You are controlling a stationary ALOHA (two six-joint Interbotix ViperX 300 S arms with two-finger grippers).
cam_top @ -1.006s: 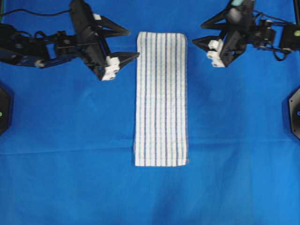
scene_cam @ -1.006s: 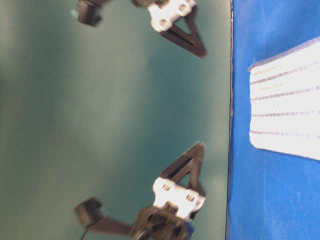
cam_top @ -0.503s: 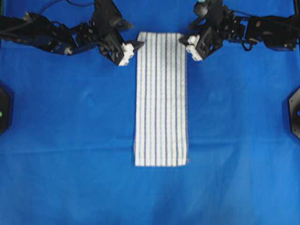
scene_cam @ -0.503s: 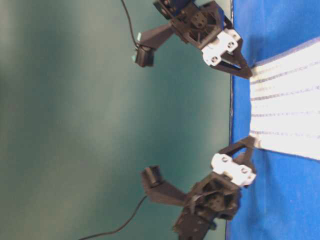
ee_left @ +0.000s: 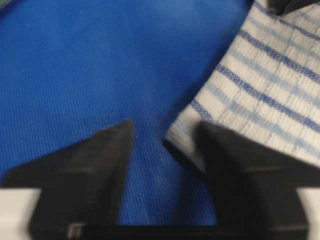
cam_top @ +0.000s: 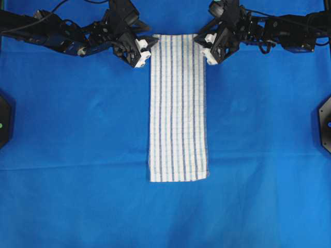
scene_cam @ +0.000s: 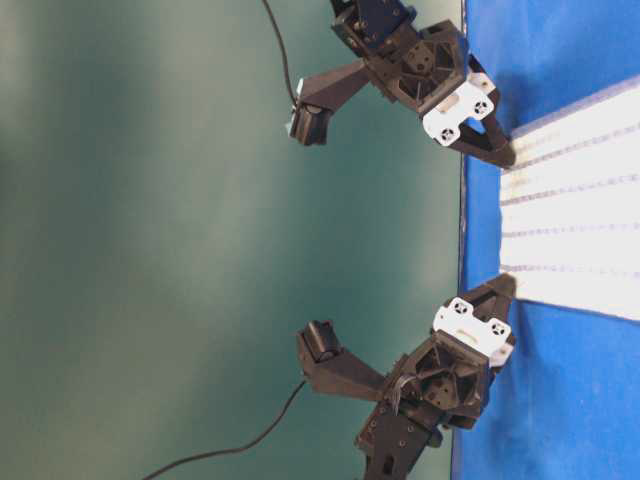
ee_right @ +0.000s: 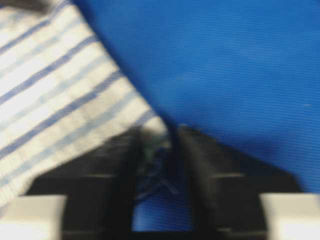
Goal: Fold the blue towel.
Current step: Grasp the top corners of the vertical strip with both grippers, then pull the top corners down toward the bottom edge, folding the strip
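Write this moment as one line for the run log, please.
stage: grasping far corners | towel: flat, long strip | left tool: at far-left corner, closing | right tool: at far-right corner, closing

My overhead camera looks straight down on the blue table cover (cam_top: 77, 155), taking in the whole blue towel (cam_top: 178, 103) from fairly far off. My table-level camera sits low facing the far edge and its picture is turned sideways, close to the towel's far end. Each wrist camera looks along its own fingers, very near the cloth, slightly blurred. All four views share that far end of the towel.
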